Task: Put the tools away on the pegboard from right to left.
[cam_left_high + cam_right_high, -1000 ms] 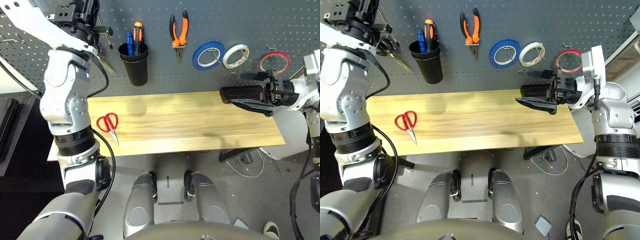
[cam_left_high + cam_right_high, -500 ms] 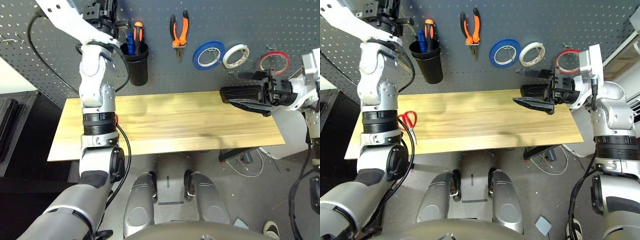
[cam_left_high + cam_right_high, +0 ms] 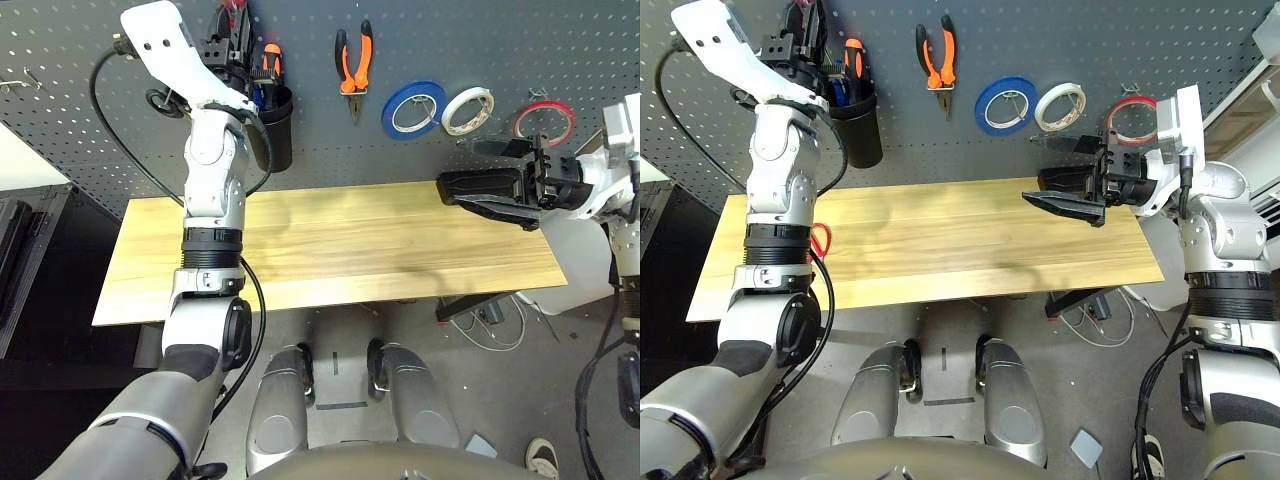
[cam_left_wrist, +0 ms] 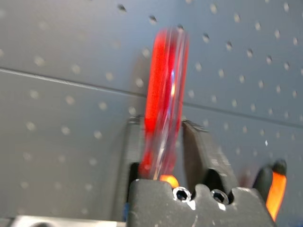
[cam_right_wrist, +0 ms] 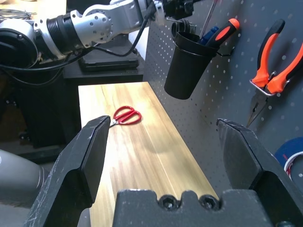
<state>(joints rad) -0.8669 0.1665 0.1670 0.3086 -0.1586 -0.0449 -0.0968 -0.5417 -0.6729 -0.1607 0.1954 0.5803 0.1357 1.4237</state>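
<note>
The slim screwdriver [image 4: 163, 101] has a clear, shiny red handle, and the left gripper [image 3: 232, 30] is closed on it, holding it upright just above the black cup [image 3: 855, 125] on the pegboard [image 3: 450, 40]. Compared with one second ago, the left arm has moved from the far left of the board to the cup, while the right gripper [image 5: 165, 146] stays with its fingers spread wide above the right end of the table [image 3: 350, 245]. The small red scissors [image 5: 126, 115] lie flat on the left part of the table, and the pliers [image 3: 355, 65] and the red tape ring [image 3: 546, 118] hang on their hooks.
</note>
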